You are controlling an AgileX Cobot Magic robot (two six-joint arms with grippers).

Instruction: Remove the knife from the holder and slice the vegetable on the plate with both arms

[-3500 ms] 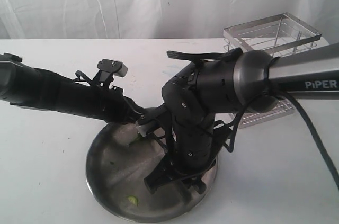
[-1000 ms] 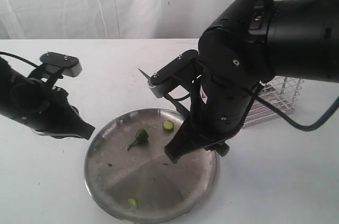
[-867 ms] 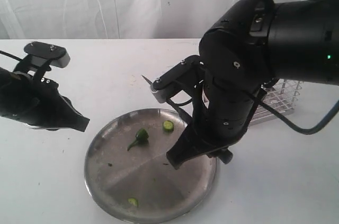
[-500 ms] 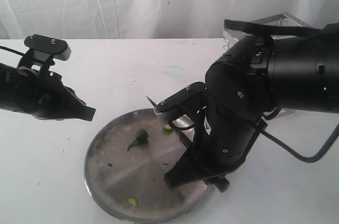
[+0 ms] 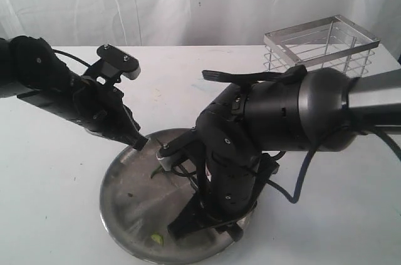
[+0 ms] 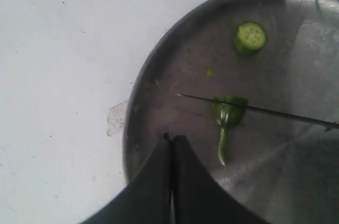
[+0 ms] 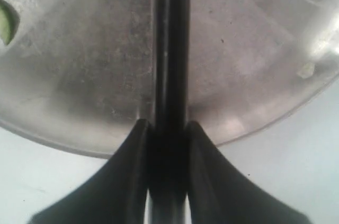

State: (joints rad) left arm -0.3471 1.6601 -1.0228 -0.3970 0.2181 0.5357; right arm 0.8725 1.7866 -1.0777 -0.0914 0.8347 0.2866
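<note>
The plate (image 5: 111, 212) lies at the table's front with the vegetable (image 6: 229, 110) on it, stem toward my left gripper (image 6: 172, 138). That gripper is shut and empty, its tips over the plate's rim, short of the stem. In the exterior view it sits at the plate's far left edge (image 5: 139, 143). My right gripper (image 7: 168, 126) is shut on the knife (image 7: 170, 49). The thin blade (image 6: 275, 113) crosses the vegetable's body. In the exterior view the right arm hides the knife, and only the stem (image 5: 155, 171) shows. The holder (image 5: 322, 42) stands at the back right.
A round cut slice (image 6: 250, 37) lies on the plate beyond the vegetable. Another slice (image 5: 155, 237) rests near the plate's front rim. The bulky right arm (image 5: 282, 121) hangs over the plate's right half. White table surrounds the plate, with a curtain behind.
My left arm has swung right and down, bringing its shut gripper to the plate's rim. The right arm has dropped lower over the plate, bringing the knife across the vegetable.
</note>
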